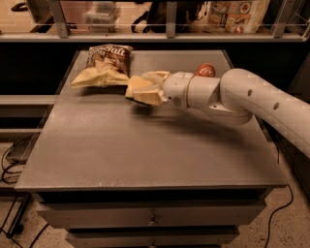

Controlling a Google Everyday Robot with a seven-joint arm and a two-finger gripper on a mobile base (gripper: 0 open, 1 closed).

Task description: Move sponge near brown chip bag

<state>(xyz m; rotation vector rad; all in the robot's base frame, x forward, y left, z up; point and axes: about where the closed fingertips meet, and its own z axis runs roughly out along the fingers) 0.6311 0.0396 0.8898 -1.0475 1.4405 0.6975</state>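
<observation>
The brown chip bag [104, 65] lies at the back left of the grey table [145, 145], dark brown on top with a pale yellow lower part. My gripper [142, 89] reaches in from the right and is opening around the pale yellow sponge [137, 87], just above the table. The sponge is right beside the bag's lower right corner. The white arm [232, 94] stretches across the right half of the table.
A red soda can [205, 70] stands at the back right, partly behind my arm. A shelf rail with boxes and bags [237, 12] runs behind the table. Drawers sit under the table's front edge. Cables lie on the floor at the left.
</observation>
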